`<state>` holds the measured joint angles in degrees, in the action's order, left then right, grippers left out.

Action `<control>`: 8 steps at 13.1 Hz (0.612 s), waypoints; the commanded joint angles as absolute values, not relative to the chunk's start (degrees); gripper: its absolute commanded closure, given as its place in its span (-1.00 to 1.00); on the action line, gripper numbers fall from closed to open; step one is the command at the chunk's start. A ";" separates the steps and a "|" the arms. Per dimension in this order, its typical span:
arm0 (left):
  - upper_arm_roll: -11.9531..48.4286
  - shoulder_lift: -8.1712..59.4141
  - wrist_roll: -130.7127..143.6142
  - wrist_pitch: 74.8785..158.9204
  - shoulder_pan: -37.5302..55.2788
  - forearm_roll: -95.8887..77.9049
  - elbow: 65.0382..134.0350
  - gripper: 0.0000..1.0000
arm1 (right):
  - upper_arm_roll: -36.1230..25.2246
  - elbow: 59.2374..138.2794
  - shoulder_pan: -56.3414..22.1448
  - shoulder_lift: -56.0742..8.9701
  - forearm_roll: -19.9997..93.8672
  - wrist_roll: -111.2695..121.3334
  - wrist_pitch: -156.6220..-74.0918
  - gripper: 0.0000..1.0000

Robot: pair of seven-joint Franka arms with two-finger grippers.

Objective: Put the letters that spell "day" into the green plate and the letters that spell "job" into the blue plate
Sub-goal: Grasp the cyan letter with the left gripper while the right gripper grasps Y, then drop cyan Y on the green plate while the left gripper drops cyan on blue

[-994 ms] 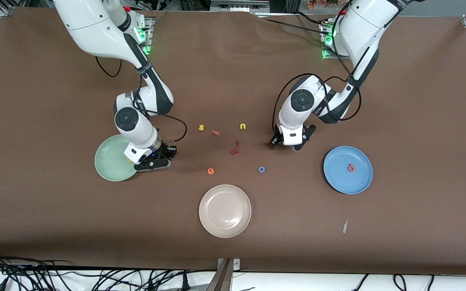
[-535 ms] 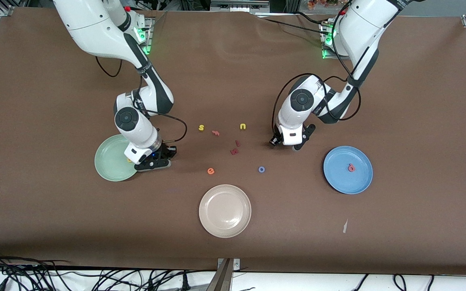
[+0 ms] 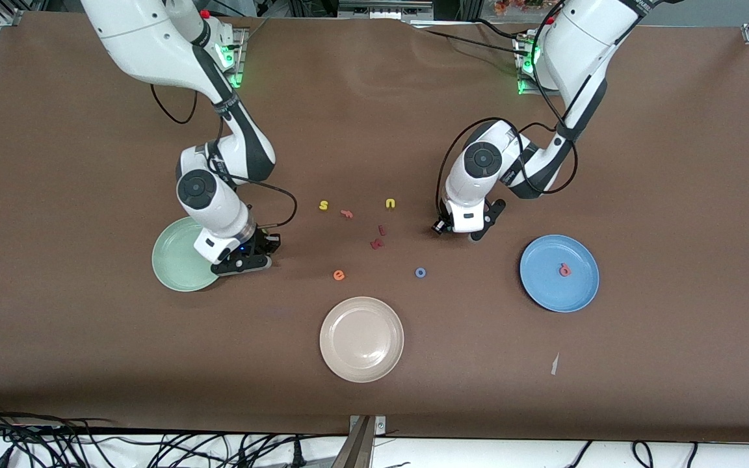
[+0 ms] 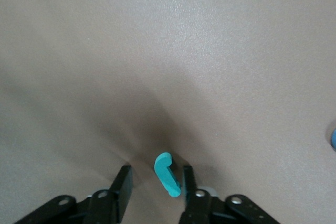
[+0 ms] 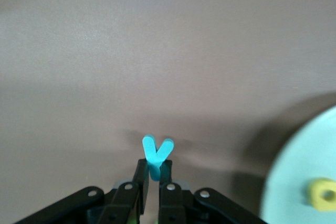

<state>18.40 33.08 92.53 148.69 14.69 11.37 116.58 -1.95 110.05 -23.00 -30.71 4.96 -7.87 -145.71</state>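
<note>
My right gripper [image 3: 248, 260] hangs low at the green plate's [image 3: 176, 260] rim, shut on the teal y [image 5: 156, 153], which stands up between its fingers [image 5: 140, 174]. A yellow a [image 5: 322, 194] lies in the green plate [image 5: 310, 166]. My left gripper [image 3: 463, 229] is down at the table between the scattered letters and the blue plate [image 3: 560, 292]. The left gripper [image 4: 156, 172] is open around the teal j [image 4: 168, 174], which leans against one finger. A salmon b [image 3: 565, 270] lies in the blue plate. The blue o [image 3: 420, 272] lies on the table.
A beige plate [image 3: 361, 338] sits nearest the front camera. Loose letters lie mid-table: yellow s [image 3: 324, 205], pink f [image 3: 347, 213], yellow u [image 3: 390, 203], orange e [image 3: 339, 275] and two dark red pieces [image 3: 378, 238]. A white scrap [image 3: 554, 364] lies near the blue plate.
The left gripper's fingers have drawn closer together around the j. The right gripper has finished closing and shifted slightly toward the green plate.
</note>
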 commanded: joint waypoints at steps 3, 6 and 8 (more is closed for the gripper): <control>18.02 34.01 94.39 149.06 15.47 14.23 116.02 0.30 | -1.84 116.70 -16.71 -20.59 5.36 1.74 -139.92 1.00; 18.11 34.01 94.31 149.06 15.56 14.76 116.02 0.60 | -2.02 122.24 -11.71 -16.36 5.01 9.20 -139.92 1.00; 18.11 34.01 93.78 149.06 15.38 16.08 116.02 0.99 | -2.02 123.05 -8.71 -16.00 5.01 12.91 -139.92 1.00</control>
